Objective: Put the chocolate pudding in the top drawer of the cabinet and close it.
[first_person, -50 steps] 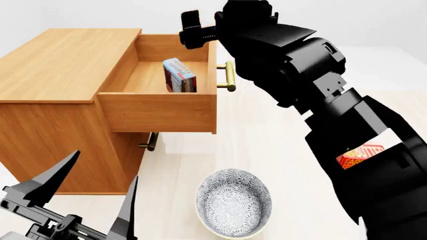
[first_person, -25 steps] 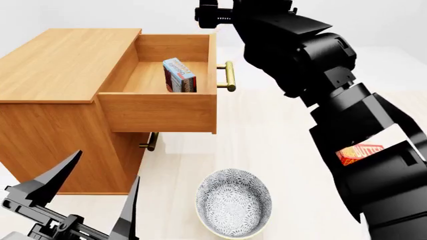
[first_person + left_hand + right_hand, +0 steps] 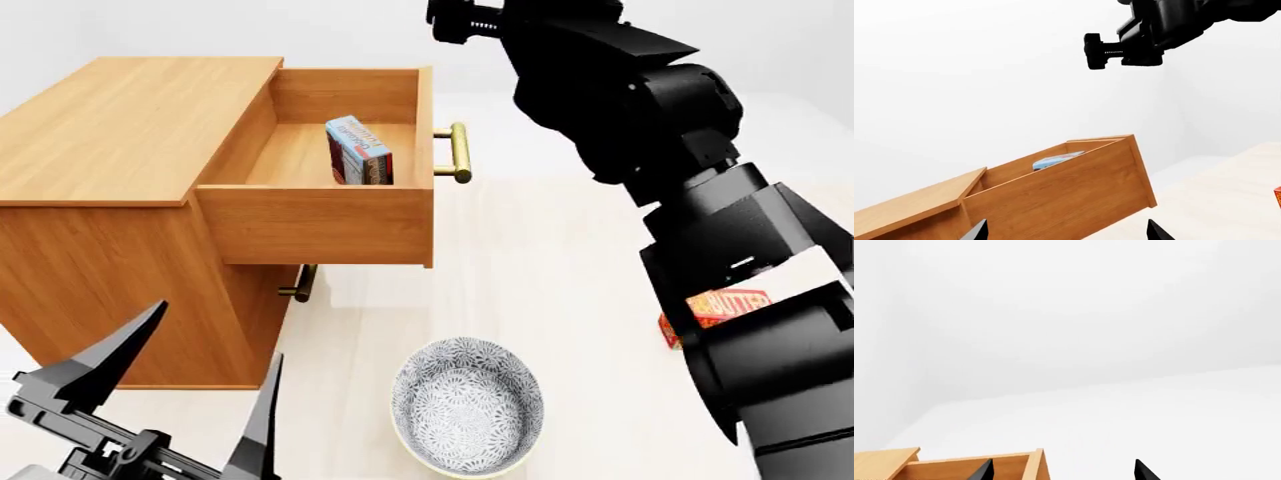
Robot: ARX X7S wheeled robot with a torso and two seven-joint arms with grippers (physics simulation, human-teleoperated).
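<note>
1. The pudding (image 3: 358,150) stands on edge inside the open top drawer (image 3: 320,222), against its front panel. The placing looks done; closing is what remains.
2. The drawer is pulled well out of the cabinet (image 3: 120,150), and its brass handle (image 3: 458,152) juts free on the front face with nothing against it.
3. The right gripper (image 3: 1062,471) is raised above and beyond the drawer's far corner. The right wrist view shows its fingertips spread apart with nothing between them: released and empty.
4. To close well, I judge it should come down in front of the drawer face and press flat against the panel or handle, pushing straight along the slide so the drawer does not skew.
5. Push slowly: the box is upright and could topple if the drawer stops hard.
6. The left gripper (image 3: 167,395) idles low beside the cabinet, prongs apart, empty.
7. The bowl (image 3: 467,405) and butter box (image 3: 727,305) sit clear of the path.
</note>
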